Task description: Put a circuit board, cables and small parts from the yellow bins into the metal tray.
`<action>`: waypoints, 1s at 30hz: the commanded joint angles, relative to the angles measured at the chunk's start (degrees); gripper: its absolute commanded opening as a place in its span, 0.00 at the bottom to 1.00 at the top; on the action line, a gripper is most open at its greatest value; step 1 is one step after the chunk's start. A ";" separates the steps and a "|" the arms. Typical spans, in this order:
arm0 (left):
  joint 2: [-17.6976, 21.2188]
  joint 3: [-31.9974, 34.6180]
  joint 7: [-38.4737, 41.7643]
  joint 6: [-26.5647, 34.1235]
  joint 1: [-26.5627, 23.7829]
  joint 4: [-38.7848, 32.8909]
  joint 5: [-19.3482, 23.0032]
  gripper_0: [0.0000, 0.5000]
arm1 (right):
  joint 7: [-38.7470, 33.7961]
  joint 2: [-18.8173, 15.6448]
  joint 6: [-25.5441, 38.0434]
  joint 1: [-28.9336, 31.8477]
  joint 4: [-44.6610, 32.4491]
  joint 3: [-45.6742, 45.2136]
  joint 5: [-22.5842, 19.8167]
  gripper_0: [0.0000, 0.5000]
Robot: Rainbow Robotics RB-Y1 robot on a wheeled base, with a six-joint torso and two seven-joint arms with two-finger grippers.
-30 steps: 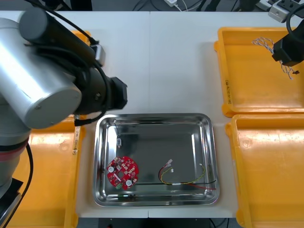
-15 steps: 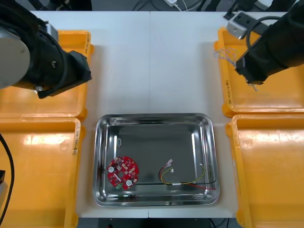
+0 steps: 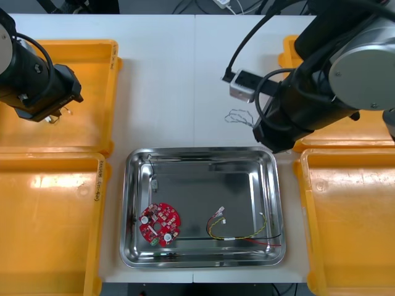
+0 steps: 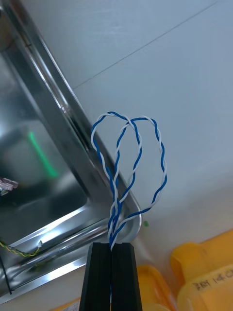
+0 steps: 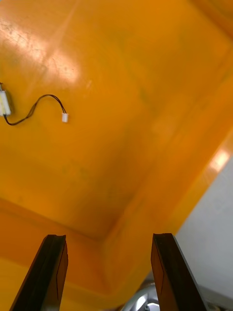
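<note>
My right end effector (image 4: 110,245) has its two black fingers pressed together on the ends of a twisted blue and white cable (image 4: 131,160), and the cable's two loops stand up from the fingertips. Through the right wrist camera, those loops sit in front of one corner of the shiny rectangular metal tray (image 3: 200,153) and the pale tabletop (image 3: 179,80) beside it. From the front camera, the same cable shows over bare tabletop just beyond the tray's far right corner, outside the rim, with the right arm leaning in from the far right yellow plastic bin (image 3: 287,52). Inside the tray, a round red circuit board (image 3: 159,223) lies near the front left corner. A thin red and yellow cable (image 3: 247,234) curls along the front right, apart from the board. My left end effector (image 5: 108,240) hangs over the far left yellow plastic bin (image 3: 99,61), close to one of its inner corners. Its fingers are spread wide and there is nothing between them. A short black cable with small white plugs (image 5: 36,108) lies on that bin's floor, well apart from the fingers. The two near yellow bins flank the tray, one on each side.
</note>
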 commanded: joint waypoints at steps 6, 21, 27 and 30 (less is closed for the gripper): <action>4.52 0.95 1.63 -5.98 -6.48 10.94 0.59 1.00 | 7.28 1.49 0.22 0.27 -1.53 6.65 0.68 0.00; 5.93 -0.19 0.84 -13.19 -8.41 22.71 -4.07 1.00 | 18.53 4.83 0.22 0.54 2.95 15.79 9.03 0.00; 6.72 -2.83 0.23 -15.92 -8.41 27.99 -4.51 1.00 | 19.50 4.83 -2.55 2.21 6.82 16.14 7.44 0.00; 6.72 -3.62 0.05 -17.94 -8.41 30.10 -4.42 1.00 | 19.85 4.92 -3.43 2.56 6.91 16.67 8.32 0.00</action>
